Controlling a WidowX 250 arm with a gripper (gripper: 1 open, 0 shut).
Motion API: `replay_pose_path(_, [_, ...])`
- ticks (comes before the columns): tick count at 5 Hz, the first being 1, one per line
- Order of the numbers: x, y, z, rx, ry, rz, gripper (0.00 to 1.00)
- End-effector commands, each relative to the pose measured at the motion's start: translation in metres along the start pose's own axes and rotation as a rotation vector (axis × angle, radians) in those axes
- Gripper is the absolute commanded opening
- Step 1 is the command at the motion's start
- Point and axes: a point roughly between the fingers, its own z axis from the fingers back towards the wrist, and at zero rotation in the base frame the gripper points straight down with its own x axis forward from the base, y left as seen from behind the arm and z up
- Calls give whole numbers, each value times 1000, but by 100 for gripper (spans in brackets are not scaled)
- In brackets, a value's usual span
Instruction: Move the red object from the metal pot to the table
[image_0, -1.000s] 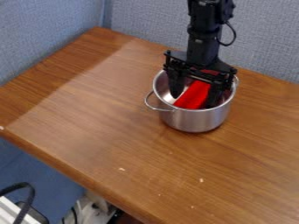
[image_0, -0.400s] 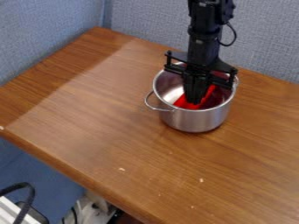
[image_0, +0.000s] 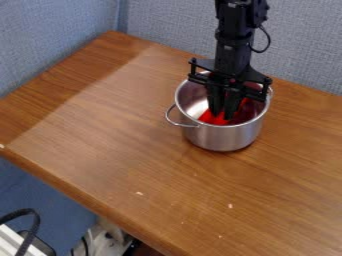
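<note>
The metal pot (image_0: 222, 130) is small, round and shiny, and stands on the brown wooden table (image_0: 107, 130) toward the back right. Inside it lies the red object (image_0: 214, 117), only partly visible around the fingers. My gripper (image_0: 226, 108) points straight down into the pot, and its black fingers (image_0: 221, 100) are drawn together on the red object. The lower fingertips are visible above the pot's near rim, in front of the red piece.
The table's rounded front edge (image_0: 80, 190) runs diagonally from left to lower right, with floor and cables below it. A blue wall stands behind the table. Bare wood extends left and in front of the pot.
The fingers stood wide apart inside the pot a second ago and have since shut on the red object. The arm has stayed in place.
</note>
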Motion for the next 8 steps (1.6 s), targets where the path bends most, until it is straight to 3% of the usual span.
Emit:
replay_pose_path(1, [1,-1,14,-15,-39,4,0])
replay_pose_path(6, [-1,-6,38,-26,-74,-9,0])
replay_pose_path(7, [-2,-8,39,-26,-77,-13,100])
replay_pose_path(8, [-2,-9,38,-25,-79,-14,100])
